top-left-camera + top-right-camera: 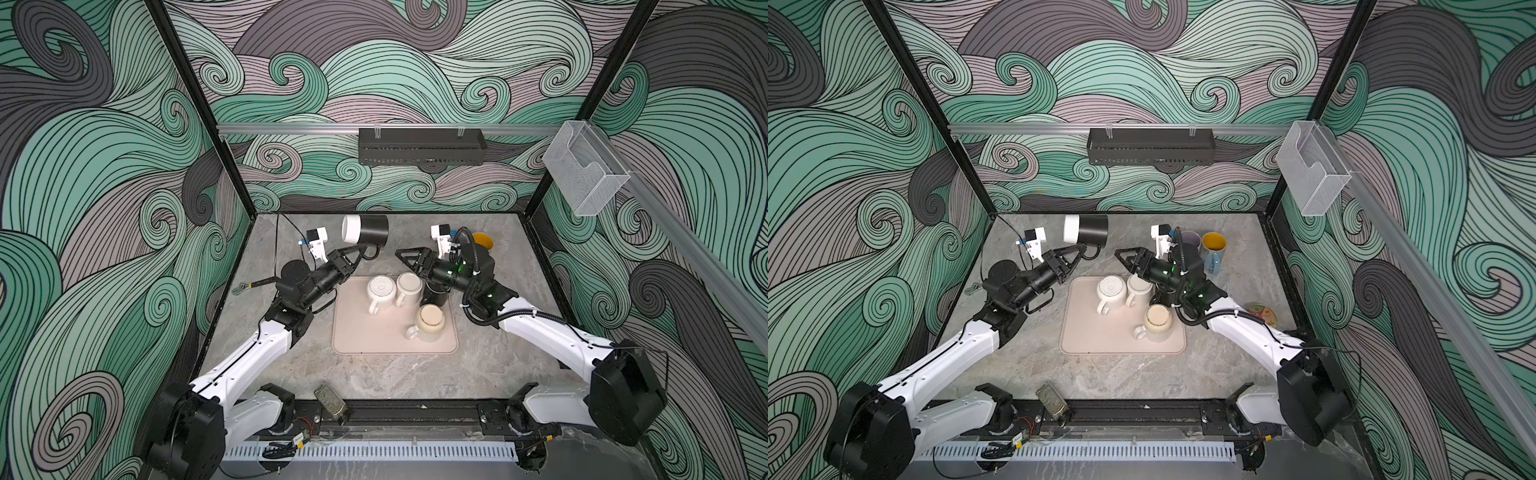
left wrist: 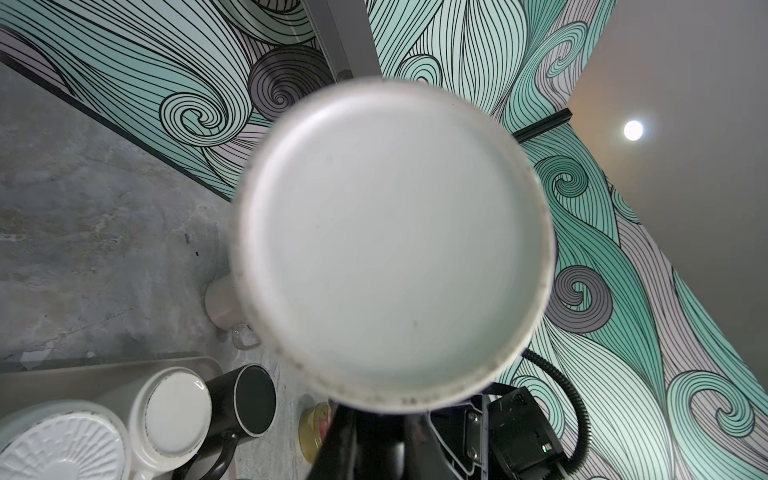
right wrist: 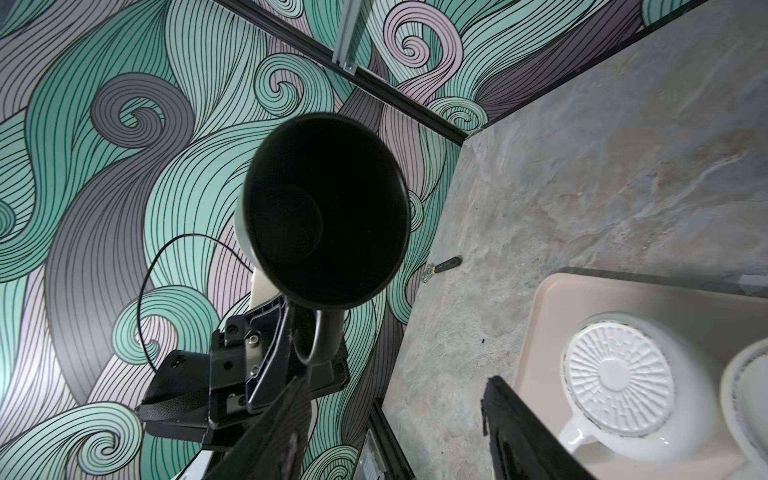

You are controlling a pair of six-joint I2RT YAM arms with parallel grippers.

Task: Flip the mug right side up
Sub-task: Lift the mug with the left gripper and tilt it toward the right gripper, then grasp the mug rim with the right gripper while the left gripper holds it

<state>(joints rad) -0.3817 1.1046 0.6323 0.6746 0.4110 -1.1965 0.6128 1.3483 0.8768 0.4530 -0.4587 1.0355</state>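
Note:
The mug (image 1: 368,229) (image 1: 1088,228) is black with a white base. It hangs on its side above the back of the table, base to the left in both top views. My left gripper (image 1: 365,249) (image 1: 1084,248) is shut on its handle (image 3: 320,332) from below. The left wrist view is filled by the mug's white base (image 2: 395,245), which hides the left gripper's (image 2: 374,440) fingertips. The right wrist view looks into the mug's dark mouth (image 3: 328,212). My right gripper (image 1: 399,254) (image 1: 1119,253) (image 3: 399,386) stands open and empty, just right of the mug and apart from it.
A beige mat (image 1: 357,332) holds three pale upside-down mugs (image 1: 381,291) and a black one (image 1: 436,295) under my right arm. A yellow-lined mug (image 1: 1213,245) stands at the back right. A wrench (image 1: 249,286) lies at the left and a round tin (image 1: 1260,311) at the right.

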